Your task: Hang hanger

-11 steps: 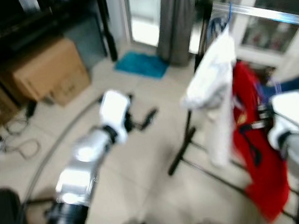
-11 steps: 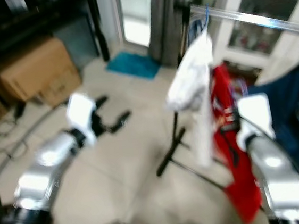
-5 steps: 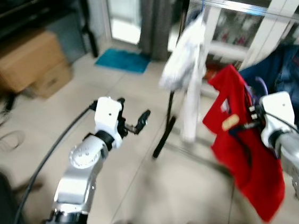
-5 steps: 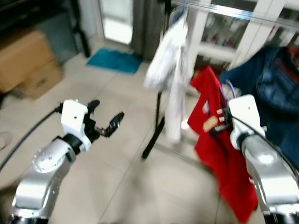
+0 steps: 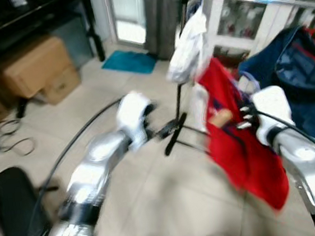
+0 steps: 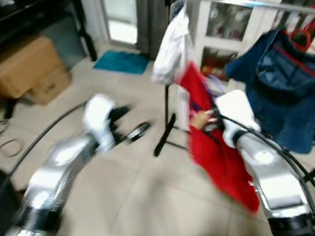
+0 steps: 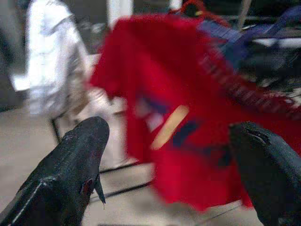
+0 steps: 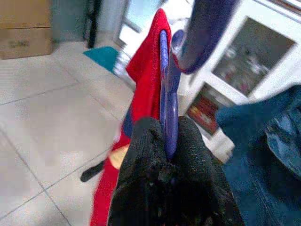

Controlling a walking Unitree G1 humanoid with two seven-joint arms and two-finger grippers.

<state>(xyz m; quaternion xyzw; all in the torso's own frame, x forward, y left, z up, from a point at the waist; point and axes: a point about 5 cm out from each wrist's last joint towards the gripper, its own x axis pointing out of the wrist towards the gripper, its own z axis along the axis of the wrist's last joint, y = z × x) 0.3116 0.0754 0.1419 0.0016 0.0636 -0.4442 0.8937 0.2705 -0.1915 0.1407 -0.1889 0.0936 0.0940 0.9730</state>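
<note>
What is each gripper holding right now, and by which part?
Right gripper pinches the purple hanger carrying the red shirt, just below its hook. Left gripper is open, empty.

Purple hanger (image 8: 168, 94) with red shirt (image 5: 240, 143)

Right tool (image 8: 168, 146) clamped; left tool (image 7: 169, 155) spread.

Three garments: one white (image 6: 170, 49), one red (image 6: 214, 146), one blue (image 6: 284, 90); three cardboard boxes (image 6: 22, 67).
</note>
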